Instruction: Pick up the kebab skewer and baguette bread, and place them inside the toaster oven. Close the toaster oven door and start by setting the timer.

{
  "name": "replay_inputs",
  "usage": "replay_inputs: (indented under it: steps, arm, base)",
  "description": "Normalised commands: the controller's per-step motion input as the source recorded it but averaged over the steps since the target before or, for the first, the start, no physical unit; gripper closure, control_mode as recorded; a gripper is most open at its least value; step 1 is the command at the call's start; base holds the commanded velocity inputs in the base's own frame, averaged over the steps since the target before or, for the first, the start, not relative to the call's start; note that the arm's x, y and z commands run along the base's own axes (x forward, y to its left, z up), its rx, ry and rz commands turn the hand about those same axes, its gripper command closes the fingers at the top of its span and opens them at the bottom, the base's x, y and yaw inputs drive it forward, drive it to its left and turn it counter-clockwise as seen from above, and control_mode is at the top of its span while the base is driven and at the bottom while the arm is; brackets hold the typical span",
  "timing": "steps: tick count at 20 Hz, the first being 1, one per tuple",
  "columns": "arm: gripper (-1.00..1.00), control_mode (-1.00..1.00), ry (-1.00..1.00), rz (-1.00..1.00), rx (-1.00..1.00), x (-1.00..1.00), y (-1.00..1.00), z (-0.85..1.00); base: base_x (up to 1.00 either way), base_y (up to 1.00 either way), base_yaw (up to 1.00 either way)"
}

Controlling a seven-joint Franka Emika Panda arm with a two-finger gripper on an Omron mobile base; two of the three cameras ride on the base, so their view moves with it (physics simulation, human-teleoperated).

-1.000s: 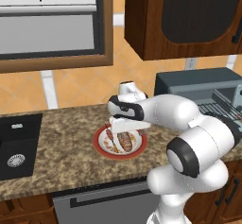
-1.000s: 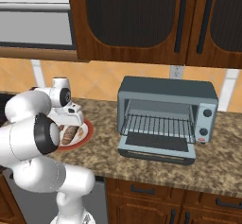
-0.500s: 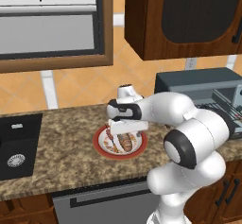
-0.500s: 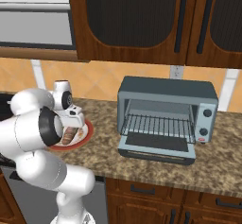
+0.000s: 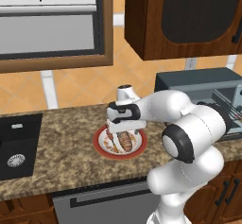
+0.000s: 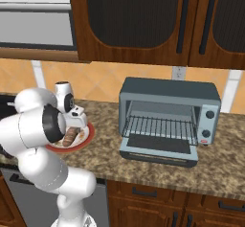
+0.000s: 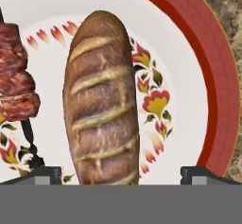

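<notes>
In the hand view the golden-brown baguette bread [image 7: 101, 105] lies lengthwise on a white plate with a red rim [image 7: 215, 72]. The kebab skewer [image 7: 16, 86], with reddish chunks on a dark stick, lies to its left. My gripper [image 7: 121, 173] is open and close above the loaf, one fingertip on each side and gaps on both. From the left base view the gripper [image 5: 121, 132] hangs low over the baguette [image 5: 126, 142] and plate [image 5: 101, 145]. The blue-grey toaster oven [image 6: 167, 116] stands to the right, its door [image 6: 158, 150] dropped open and the wire rack showing.
A dark sink [image 5: 14, 147] is set into the granite counter left of the plate. Dark wood cabinets hang above the oven. A stretch of bare counter [image 6: 105, 142] lies between plate and oven. The control knobs [image 6: 208, 120] are at the oven's right side.
The hand has come down closer to the plate and sits lower over the baguette. Plate, food and oven have not moved.
</notes>
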Motion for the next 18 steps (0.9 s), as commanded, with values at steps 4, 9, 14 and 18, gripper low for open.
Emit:
replay_inputs:
  steps: [4, 9, 14, 18]
  arm:
    - [-1.00, -1.00, -0.03, 0.00, 0.00, 0.20, 0.00, -0.02]
    - [-1.00, -1.00, 0.00, 0.00, 0.00, 0.04, 0.08, -0.13]
    - [-1.00, -1.00, 0.00, 0.00, 0.00, 0.02, 0.06, -0.15]
    - [-1.00, -1.00, 0.00, 0.00, 0.00, 0.02, 0.03, -0.14]
  base:
    - [0.00, 0.00, 0.00]
    - [0.00, 0.00, 0.00]
    - [0.00, 0.00, 0.00]
    - [0.00, 0.00, 0.00]
